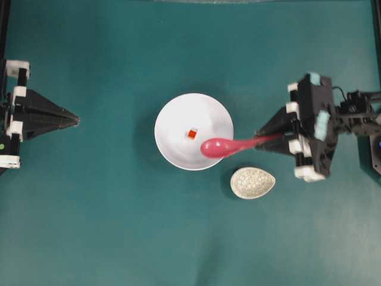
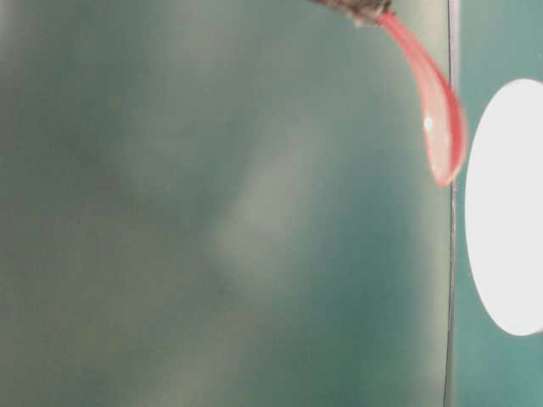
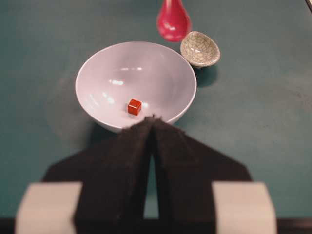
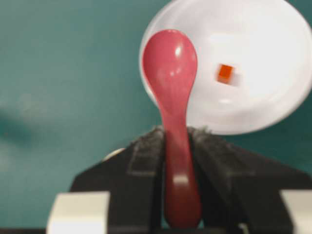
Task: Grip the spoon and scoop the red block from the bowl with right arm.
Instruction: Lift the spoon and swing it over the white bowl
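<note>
Spoon [image 1: 229, 145]: the right gripper [image 1: 262, 132] is clamping the pink-red handle between its fingers, the scoop reaching out ahead of the fingertips and hanging over the near edge of the bowl [image 1: 172, 113]; the table-level view is showing the scoop lifted clear and angled downward.

Red block [image 1: 191, 134]: sitting alone on the floor of the bowl, ahead of the spoon's tip and slightly to one side, not touching the scoop.

Bowl: standing on the teal table [image 1: 119, 238] between the two grippers, nearer the right one.

Right gripper: holding the spoon, the handle running back between the pads [image 4: 146, 161] as the right wrist view is showing.

Right arm [image 1: 315, 125]: stretching in from the table's edge behind its gripper.

Speckled dish [image 1: 253, 182]: lying just beside the bowl, close to the right gripper's side and below the spoon handle in the overhead view.

Left gripper [image 1: 74, 120]: resting well apart from the bowl on the opposite side, its fingers [image 3: 141, 146] pressing together to a point, holding nothing.
</note>
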{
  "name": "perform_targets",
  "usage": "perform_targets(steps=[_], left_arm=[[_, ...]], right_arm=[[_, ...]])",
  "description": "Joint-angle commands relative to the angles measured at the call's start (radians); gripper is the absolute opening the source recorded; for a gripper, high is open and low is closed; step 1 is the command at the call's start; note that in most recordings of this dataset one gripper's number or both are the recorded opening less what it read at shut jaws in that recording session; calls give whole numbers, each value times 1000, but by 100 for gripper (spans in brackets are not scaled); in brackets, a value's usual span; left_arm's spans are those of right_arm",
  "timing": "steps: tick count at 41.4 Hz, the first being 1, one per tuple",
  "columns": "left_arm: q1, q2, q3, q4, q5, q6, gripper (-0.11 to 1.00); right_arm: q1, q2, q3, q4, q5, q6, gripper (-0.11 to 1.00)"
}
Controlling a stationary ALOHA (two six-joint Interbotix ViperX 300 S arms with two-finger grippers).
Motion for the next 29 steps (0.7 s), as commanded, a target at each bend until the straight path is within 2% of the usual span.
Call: perform_targets(steps=[1,7,12,18,29], left_arm=[[0,3,-15,3,-6,2,0],[14,0,-15,3,-5,0,0],[23,0,-15,3,-6,3,0],[29,0,-15,3,-5,6,0],[29,0,-15,3,-5,6,0]], right_arm=[[-48,-8,-74,-3,77,0,24],[-114,-5,-137,-9,179,2,24],[-144,17,-189,-43,259,2,24],[-152,81,-249,-91,359,2,24],[-152,224,-377,-101,514,3,24]])
